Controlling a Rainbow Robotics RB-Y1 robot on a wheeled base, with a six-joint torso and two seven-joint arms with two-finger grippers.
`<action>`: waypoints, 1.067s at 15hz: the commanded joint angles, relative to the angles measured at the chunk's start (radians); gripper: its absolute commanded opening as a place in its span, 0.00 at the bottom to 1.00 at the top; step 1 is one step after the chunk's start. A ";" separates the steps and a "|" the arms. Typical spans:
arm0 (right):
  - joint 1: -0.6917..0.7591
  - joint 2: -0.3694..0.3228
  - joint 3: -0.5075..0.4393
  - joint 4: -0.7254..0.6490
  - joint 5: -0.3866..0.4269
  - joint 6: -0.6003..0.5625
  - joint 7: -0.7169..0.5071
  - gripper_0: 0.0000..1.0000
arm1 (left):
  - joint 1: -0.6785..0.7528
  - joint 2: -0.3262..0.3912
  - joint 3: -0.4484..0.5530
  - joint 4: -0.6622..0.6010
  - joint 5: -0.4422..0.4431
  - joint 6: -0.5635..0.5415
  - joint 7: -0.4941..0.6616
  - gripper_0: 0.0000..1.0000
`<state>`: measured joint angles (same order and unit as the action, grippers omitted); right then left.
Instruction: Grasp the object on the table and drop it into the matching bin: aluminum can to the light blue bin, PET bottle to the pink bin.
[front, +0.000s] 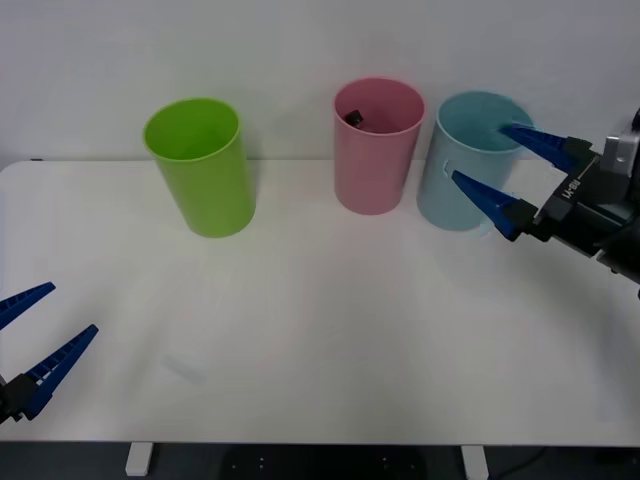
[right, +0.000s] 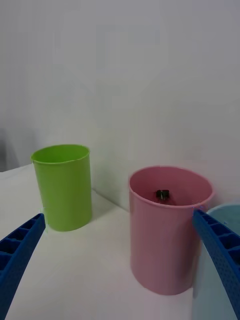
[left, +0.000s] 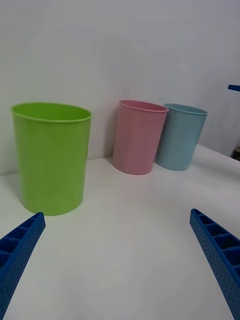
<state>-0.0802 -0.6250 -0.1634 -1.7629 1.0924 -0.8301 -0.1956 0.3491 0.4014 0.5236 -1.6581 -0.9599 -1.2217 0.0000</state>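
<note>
PET bottle (front: 353, 118): its black cap and a bit of dark body peek over the inner wall of the pink bin (front: 377, 160), so it already lies in the matching bin and nothing is left standing on the table (front: 330, 330).

Left to right in the front view: the left gripper (front: 28, 340) hangs at the lower left edge of the frame, fingers spread wide and holding nothing. A lime green bin (front: 200, 170) stands upper left of centre, the pink bin upper centre, and the light blue bin (front: 462, 165) just beside it to the right. The right gripper (front: 505, 168) sits at the right, in front of the light blue bin's rim, fingers wide apart and empty.

The step in hand looks like the retreat after release. To do it well, the right arm should lift clear before pulling back, since its fingers are close to the blue rim and could tip that bin.

Small white lettering shows on the right gripper's black body; it reads "RB-Y1". The bins carry no labels.
</note>
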 joint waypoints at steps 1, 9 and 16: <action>0.060 -0.002 -0.062 0.000 -0.011 -0.073 0.027 1.00 | 0.000 0.000 0.000 0.000 0.000 0.000 0.000 1.00; 0.249 -0.002 -0.166 0.000 -0.048 -0.149 0.194 1.00 | 0.000 0.000 0.000 0.000 0.000 0.000 0.000 1.00; 0.407 0.016 -0.235 0.000 -0.049 -0.199 0.226 1.00 | 0.000 0.000 0.000 0.000 0.000 0.000 0.000 1.00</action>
<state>0.3152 -0.6153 -0.3911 -1.7628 1.0438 -1.0262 0.0293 0.3491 0.4014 0.5236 -1.6581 -0.9599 -1.2217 0.0000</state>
